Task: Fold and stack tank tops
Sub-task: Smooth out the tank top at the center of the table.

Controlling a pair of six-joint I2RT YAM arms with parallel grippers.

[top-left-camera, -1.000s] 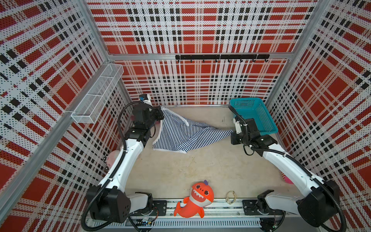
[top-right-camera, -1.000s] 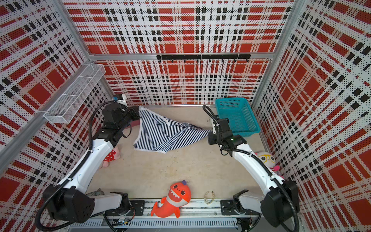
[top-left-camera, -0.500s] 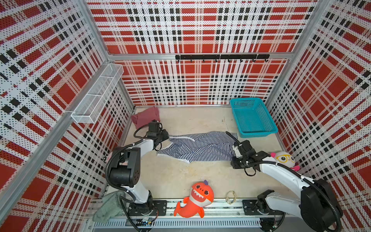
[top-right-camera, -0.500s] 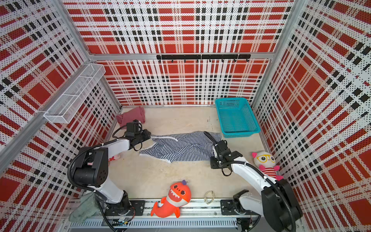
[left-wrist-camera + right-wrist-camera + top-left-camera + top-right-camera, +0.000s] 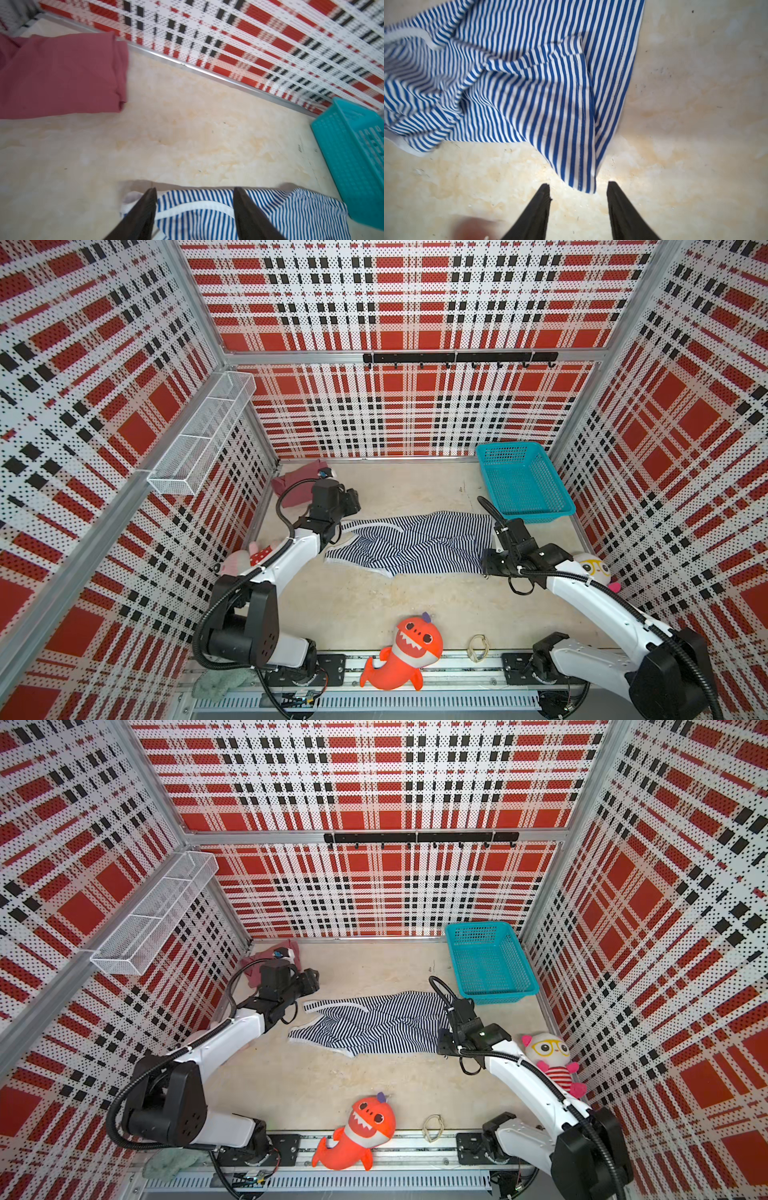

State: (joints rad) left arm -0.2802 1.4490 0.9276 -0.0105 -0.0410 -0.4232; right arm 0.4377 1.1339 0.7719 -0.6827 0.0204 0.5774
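Two tank tops share a pale desk, which takes up the lower middle of both top views. Next in size is the striped tank top. It lies lengthwise across the middle of the desk, roughly flat but rumpled, with a ridge of slack running through its body and a loose hem corner at the right arm's end. A teal basket sits near that end by the far right corner and holds nothing that can be seen. The maroon tank top is smaller. It rests in the far left corner against the wall as a compact packet with doubled edges, so it looks already folded.

The left gripper hangs with its jaws apart over the white-trimmed strap end of the striped tank top, pinching nothing. The right gripper is spread too, and the hem corner lies just ahead of its tips, free of them.

Spreading out looks done and the folding of the striped tank top has not begun. The next move probably calls for both arms to take fresh holds on one long edge, smooth out the ridge and carry that edge across evenly. The folded piece would then go on top of the maroon one.
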